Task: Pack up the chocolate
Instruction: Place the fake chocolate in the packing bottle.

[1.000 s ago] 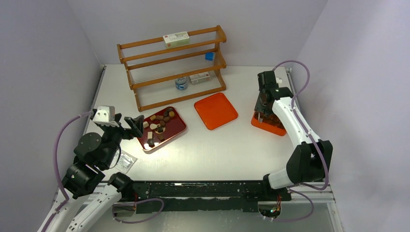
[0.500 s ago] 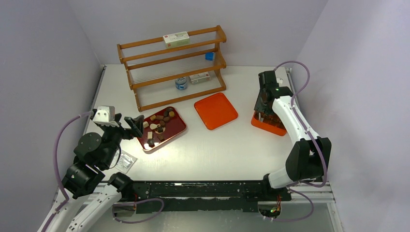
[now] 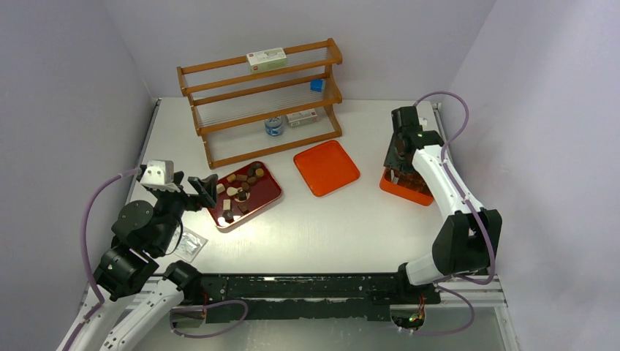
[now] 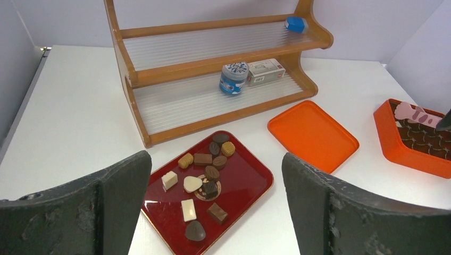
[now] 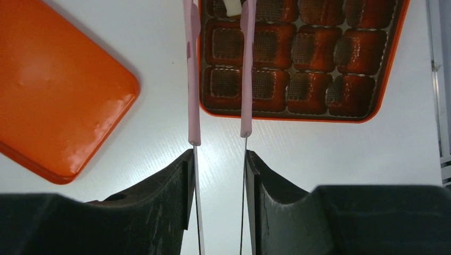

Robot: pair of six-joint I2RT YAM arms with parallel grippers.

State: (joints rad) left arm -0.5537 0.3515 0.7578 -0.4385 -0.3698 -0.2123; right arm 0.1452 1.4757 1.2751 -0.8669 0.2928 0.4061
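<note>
Several pieces of chocolate [image 3: 237, 191] [image 4: 205, 175], dark, lighter brown and cream-white, lie on a dark red tray [image 3: 272, 196] [image 4: 255, 183]. My left gripper [image 3: 203, 186] [image 4: 215, 158] hangs open at the tray's left side, holding nothing. My right gripper [image 3: 398, 157] [image 5: 219, 154] holds pink tongs [image 5: 246, 79] [image 4: 417, 114]. The tongs point down into an orange box [image 3: 404, 189] [image 5: 372, 79] [image 4: 404, 154] of square compartments. A cream-white chocolate [image 5: 232, 7] sits between the tong tips at the top edge of the right wrist view.
An orange lid [image 3: 326, 167] [image 4: 312, 135] [image 5: 53, 90] lies flat between tray and box. A wooden rack [image 3: 263, 102] [image 4: 213, 69] stands at the back, holding small boxes and a blue-lidded jar [image 4: 233, 77]. A clear wrapper [image 3: 188, 245] lies beside the left arm.
The right gripper has opened slightly above the orange box. The left arm has not moved.
</note>
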